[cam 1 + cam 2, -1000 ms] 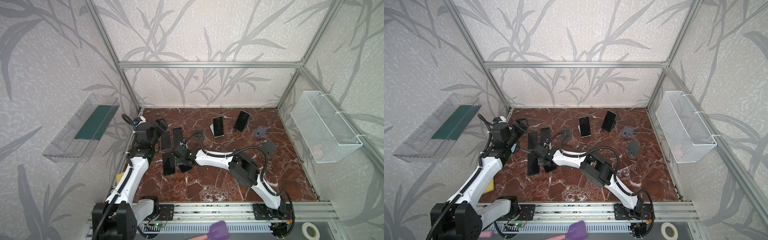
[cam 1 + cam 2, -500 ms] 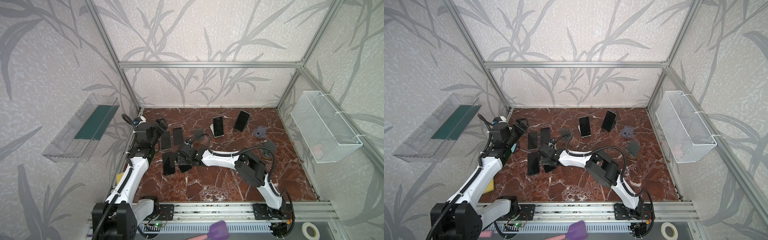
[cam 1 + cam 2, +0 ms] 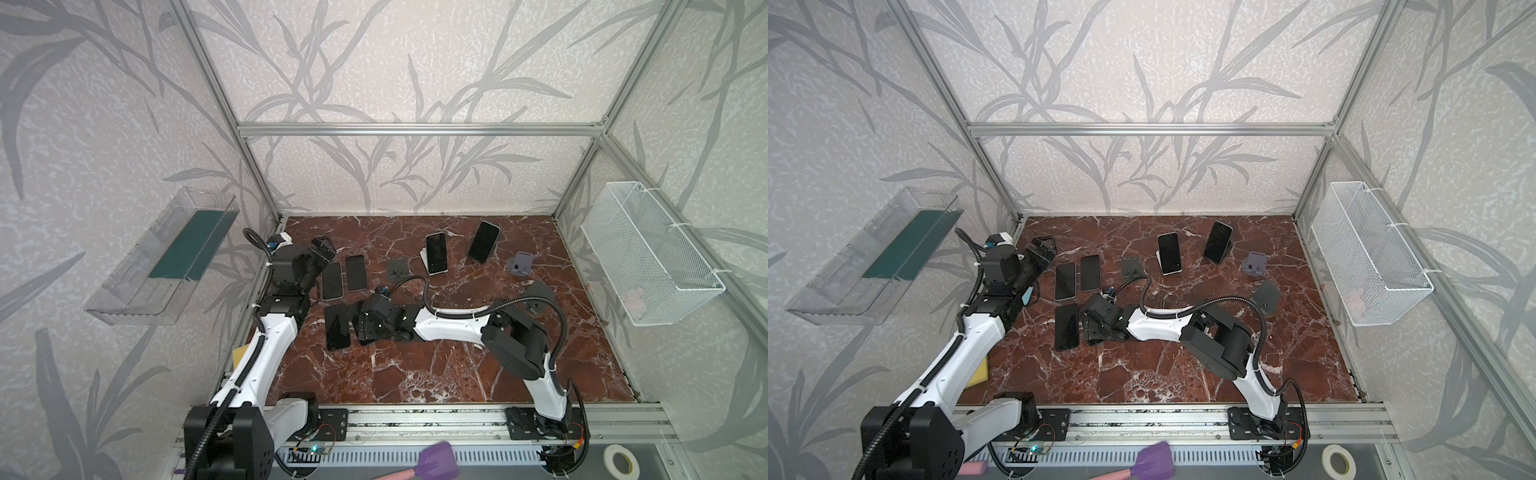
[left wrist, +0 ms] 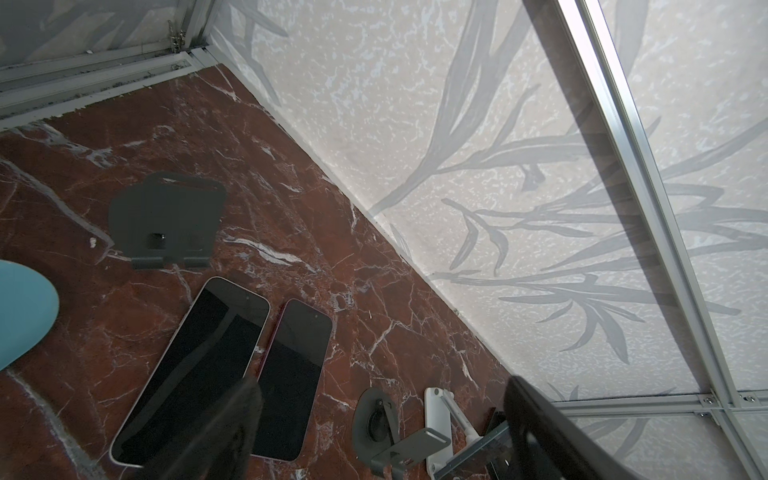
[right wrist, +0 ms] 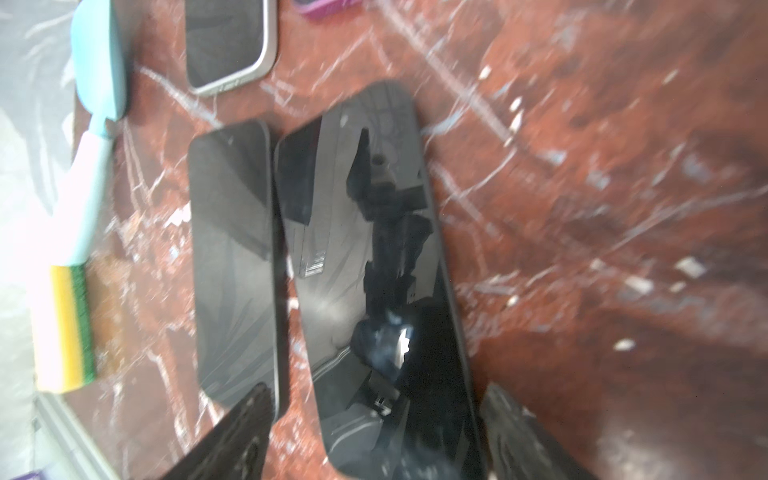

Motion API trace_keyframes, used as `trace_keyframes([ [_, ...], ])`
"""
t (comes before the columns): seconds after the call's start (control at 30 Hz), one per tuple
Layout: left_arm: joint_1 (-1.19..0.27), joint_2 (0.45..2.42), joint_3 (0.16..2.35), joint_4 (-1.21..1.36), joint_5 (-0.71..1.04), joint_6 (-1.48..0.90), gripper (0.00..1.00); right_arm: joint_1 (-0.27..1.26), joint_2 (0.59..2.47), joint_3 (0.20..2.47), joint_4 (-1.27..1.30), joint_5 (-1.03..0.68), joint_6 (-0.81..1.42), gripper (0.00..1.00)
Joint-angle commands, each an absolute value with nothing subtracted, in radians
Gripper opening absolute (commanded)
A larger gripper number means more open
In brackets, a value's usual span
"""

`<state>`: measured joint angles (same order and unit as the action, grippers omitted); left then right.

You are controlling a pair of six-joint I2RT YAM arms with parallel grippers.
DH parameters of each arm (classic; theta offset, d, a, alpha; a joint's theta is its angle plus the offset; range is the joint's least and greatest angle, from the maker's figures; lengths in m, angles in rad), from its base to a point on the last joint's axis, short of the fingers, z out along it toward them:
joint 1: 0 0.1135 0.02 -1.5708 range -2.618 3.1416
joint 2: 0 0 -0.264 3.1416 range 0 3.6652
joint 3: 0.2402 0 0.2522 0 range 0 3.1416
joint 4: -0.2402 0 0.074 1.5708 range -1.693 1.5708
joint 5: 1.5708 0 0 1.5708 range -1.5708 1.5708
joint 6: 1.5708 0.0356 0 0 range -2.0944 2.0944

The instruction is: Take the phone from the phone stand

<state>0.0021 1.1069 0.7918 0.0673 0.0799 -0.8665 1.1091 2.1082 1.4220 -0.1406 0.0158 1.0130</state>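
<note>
Phone (image 5: 374,270): black, face up, flat on the marble table (image 3: 415,365) left of centre, resting on no stand. My right gripper (image 5: 378,390) straddles one short end. I see a gap between one finger and the phone's edge, so the jaws stand loose around it, not clamped. That wrist picture is blurred.

Remaining items, left to right, in both top views:

1. Clear shelf (image 3: 158,262), fixed to the left wall.
2. Yellow sponge (image 3: 239,355), at the table's left edge, partly behind my left arm.
3. Left gripper (image 3: 322,249), near the back-left corner, jaws wide apart, nothing between them.
4. Silver-edged phone (image 3: 331,281) and red-edged phone (image 3: 356,272), flat, side by side.
5. Second black phone (image 3: 337,327), flat, just beside the phone on its left.
6. Empty dark stand (image 3: 397,267), behind my right gripper.
7. White stand (image 3: 422,253), with a propped phone (image 3: 435,252) leaning on it.
8. Tilted phone (image 3: 483,242), propped further right; I cannot make out its stand.
9. Grey stand (image 3: 520,264), empty.
10. Round dark stand (image 3: 538,291), partly behind my right arm's cable.
11. Wire basket (image 3: 648,257), on the right wall.
</note>
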Motion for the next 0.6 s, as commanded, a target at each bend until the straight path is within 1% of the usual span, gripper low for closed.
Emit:
trace_keyframes([
  [0.0,0.002,1.093,0.792,0.097,0.086,-0.875,0.92,1.139,2.120,1.375,-0.215,-0.057,1.054,0.80],
  [0.17,0.000,1.086,0.789,0.097,0.080,-0.874,0.92,1.138,2.099,1.374,-0.207,-0.044,1.040,0.80],
  [0.23,-0.001,1.085,0.789,0.095,0.082,-0.873,0.92,1.132,2.074,1.388,-0.252,0.007,0.987,0.80],
  [0.3,-0.003,1.084,0.789,0.096,0.080,-0.874,0.92,1.117,2.034,1.408,-0.322,0.103,0.910,0.81],
  [0.4,-0.003,1.085,0.792,0.099,0.089,-0.878,0.91,1.102,1.958,1.440,-0.383,0.285,0.749,0.86],
  [0.47,-0.003,1.086,0.791,0.103,0.095,-0.881,0.92,1.095,1.928,1.473,-0.393,0.408,0.648,0.93],
  [0.5,-0.003,1.087,0.791,0.104,0.098,-0.882,0.91,1.085,1.923,1.498,-0.404,0.447,0.594,0.96],
  [0.57,-0.003,1.089,0.792,0.104,0.098,-0.882,0.91,1.048,1.934,1.545,-0.416,0.468,0.553,1.00],
])
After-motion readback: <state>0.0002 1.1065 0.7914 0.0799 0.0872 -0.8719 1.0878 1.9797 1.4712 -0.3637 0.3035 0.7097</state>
